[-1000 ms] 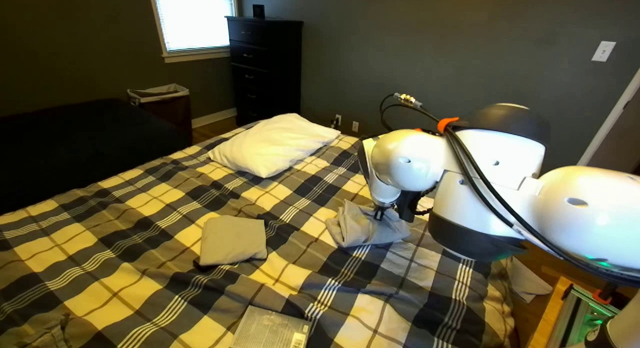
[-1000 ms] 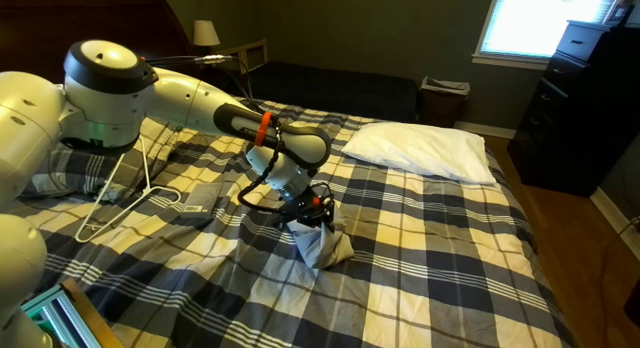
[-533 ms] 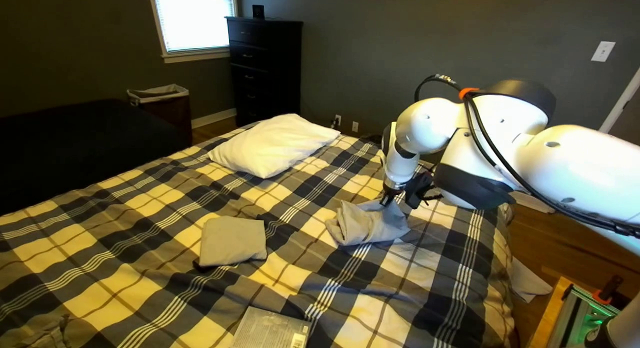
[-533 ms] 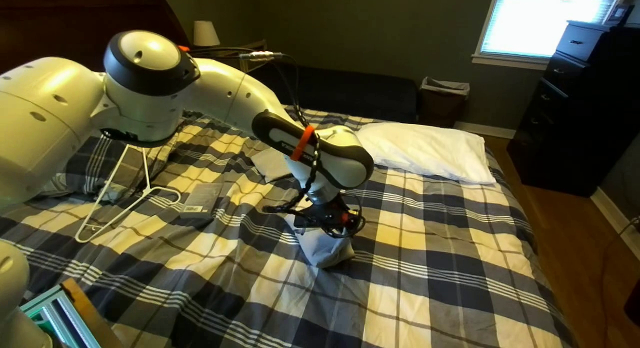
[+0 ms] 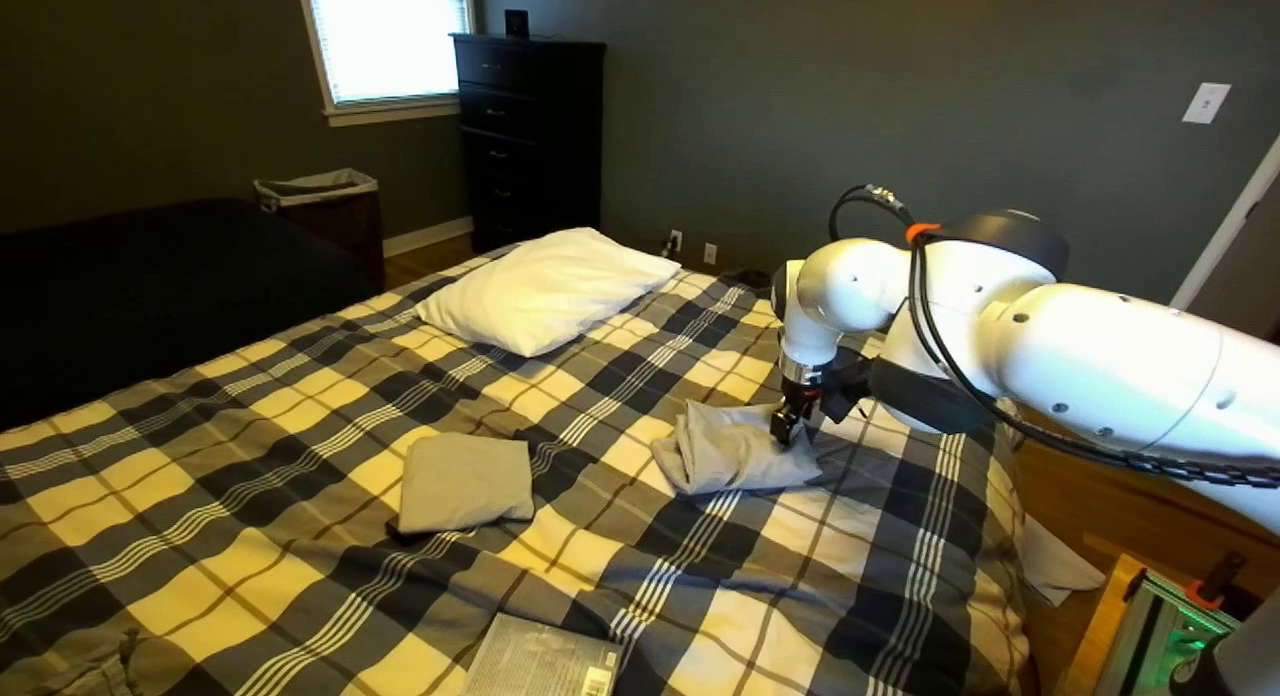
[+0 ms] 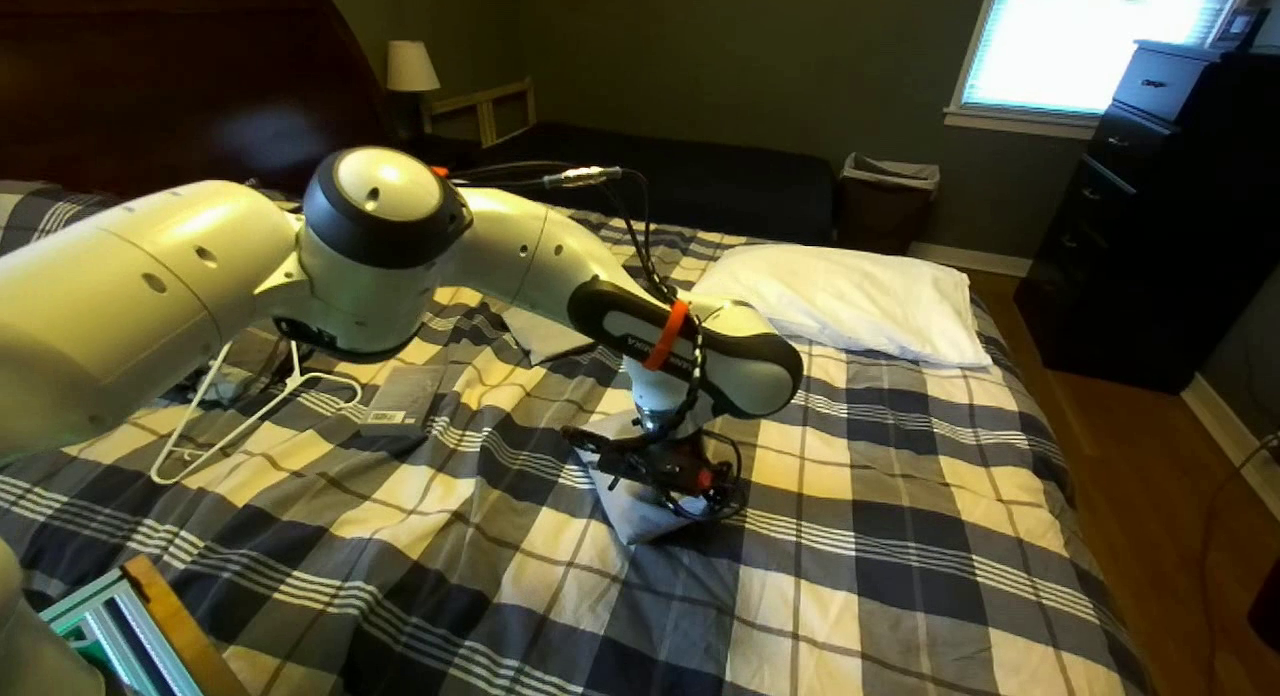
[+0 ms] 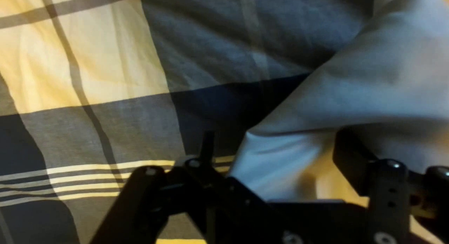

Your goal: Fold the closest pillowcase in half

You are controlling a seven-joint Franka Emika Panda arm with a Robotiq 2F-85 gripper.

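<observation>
Plaid bed [image 5: 300, 406]: spread pincer [image 7: 275, 144] partly hides grey pillowcase [image 5: 735, 451]; contact unclear.

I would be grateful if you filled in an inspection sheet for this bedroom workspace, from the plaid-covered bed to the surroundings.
Surface: navy, grey and cream plaid bed cover, rumpled in places.
Job's things: light grey cloth pillowcase, lying in rumpled, overlapping layers.
Clutter: tan-grey folded square cloth; flat grey rectangular package with a barcode label; white clothes hanger; plump white fabric pillow.
Grasping part: black pincer, jaws apart, pillowcase showing between them in the wrist view; contact cannot be told.
Cabling: black cables along the white robot arm, held by an orange strap.
Surroundings: tall black chest of drawers; white-framed window with blinds; dark brown hamper.
</observation>
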